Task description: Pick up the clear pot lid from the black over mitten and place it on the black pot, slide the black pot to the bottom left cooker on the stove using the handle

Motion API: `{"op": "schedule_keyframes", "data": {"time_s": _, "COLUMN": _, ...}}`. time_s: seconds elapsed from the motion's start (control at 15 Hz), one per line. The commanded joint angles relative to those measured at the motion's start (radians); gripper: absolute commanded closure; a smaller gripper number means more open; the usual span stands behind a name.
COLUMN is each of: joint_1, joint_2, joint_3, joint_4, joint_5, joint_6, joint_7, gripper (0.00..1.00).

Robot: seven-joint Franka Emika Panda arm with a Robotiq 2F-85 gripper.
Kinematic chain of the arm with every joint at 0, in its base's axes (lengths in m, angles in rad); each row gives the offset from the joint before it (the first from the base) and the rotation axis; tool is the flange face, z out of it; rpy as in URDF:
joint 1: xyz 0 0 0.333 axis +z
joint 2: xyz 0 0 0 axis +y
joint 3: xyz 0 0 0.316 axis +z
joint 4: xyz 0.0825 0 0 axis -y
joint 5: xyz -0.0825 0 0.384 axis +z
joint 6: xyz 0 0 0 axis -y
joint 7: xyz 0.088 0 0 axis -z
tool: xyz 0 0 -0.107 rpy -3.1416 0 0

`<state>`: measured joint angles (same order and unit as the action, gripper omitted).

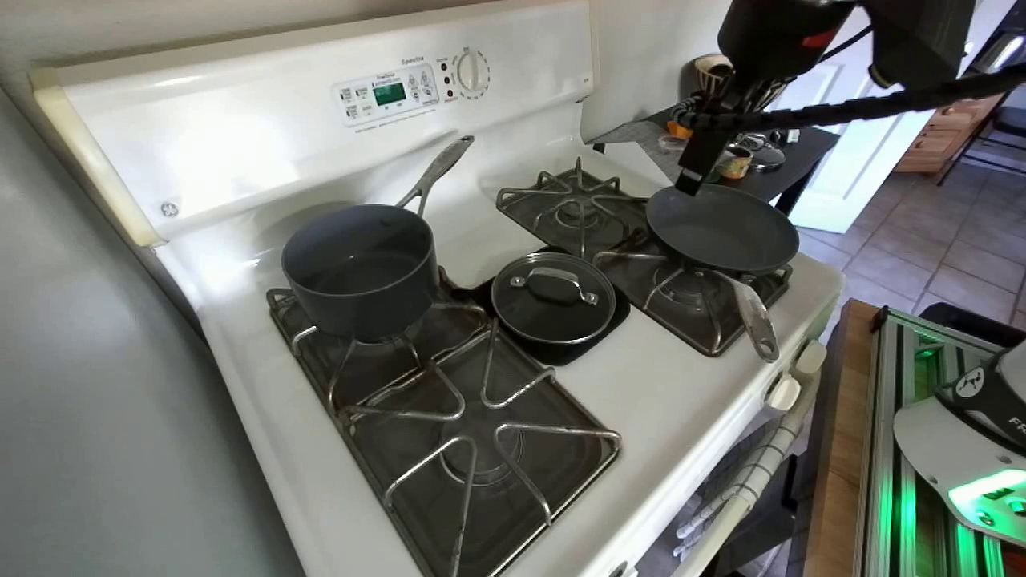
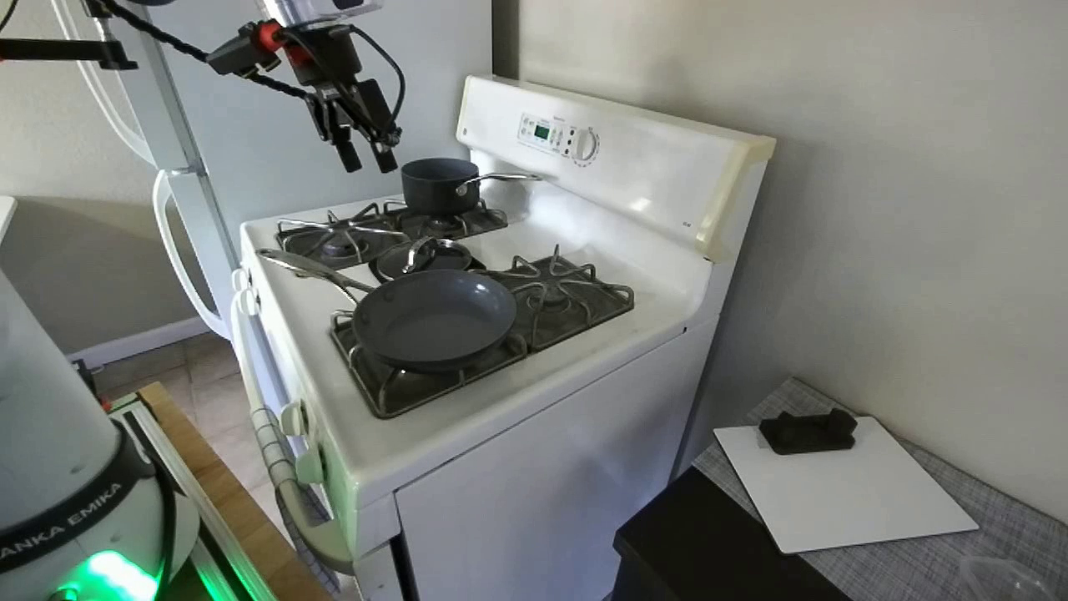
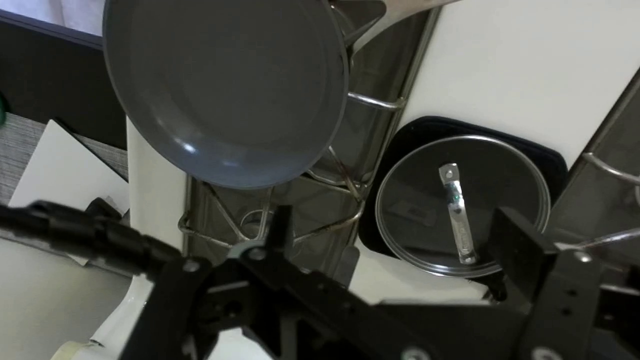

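Observation:
The clear glass lid (image 1: 541, 320) has a silver handle and lies flat on the black oven mitten (image 3: 556, 167), between the burner grates. It shows in both exterior views (image 2: 450, 257) and in the wrist view (image 3: 415, 200). The black pot (image 1: 361, 308) stands without a lid on the back left burner, its handle pointing toward the back panel; it also shows in an exterior view (image 2: 435, 194). The front left burner (image 1: 481, 449) has a bare grate. My gripper (image 2: 368, 163) is high above the stove, open and empty; its fingers (image 3: 392, 220) are wide apart.
A grey frying pan (image 1: 721, 228) sits on the front right burner, its handle over the front edge. The back panel (image 2: 617, 159) rises behind the burners. The fridge (image 1: 104, 361) stands at the stove's left side. A white board (image 2: 843, 501) holds a black object (image 2: 808, 434).

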<state>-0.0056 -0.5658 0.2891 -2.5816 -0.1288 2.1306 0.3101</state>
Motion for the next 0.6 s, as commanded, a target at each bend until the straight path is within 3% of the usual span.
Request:
{"op": "schedule_keyframes", "data": {"time_s": 0.0, "joint_1": 0.053, "joint_2": 0.172, "joint_3": -0.072, "joint_4": 0.067, "joint_5": 0.050, "joint_6": 0.037, "joint_7": -0.092, "gripper": 0.00}}
{"op": "schedule_keyframes", "data": {"time_s": 0.47, "joint_1": 0.101, "joint_2": 0.446, "joint_3": -0.182, "joint_4": 0.226, "joint_5": 0.249, "joint_6": 0.028, "joint_7": -0.359, "gripper": 0.00}}
{"op": "schedule_keyframes", "data": {"time_s": 0.53, "joint_1": 0.090, "joint_2": 0.367, "joint_3": -0.165, "joint_4": 0.167, "joint_5": 0.187, "joint_6": 0.031, "joint_7": -0.297, "gripper": 0.00}}
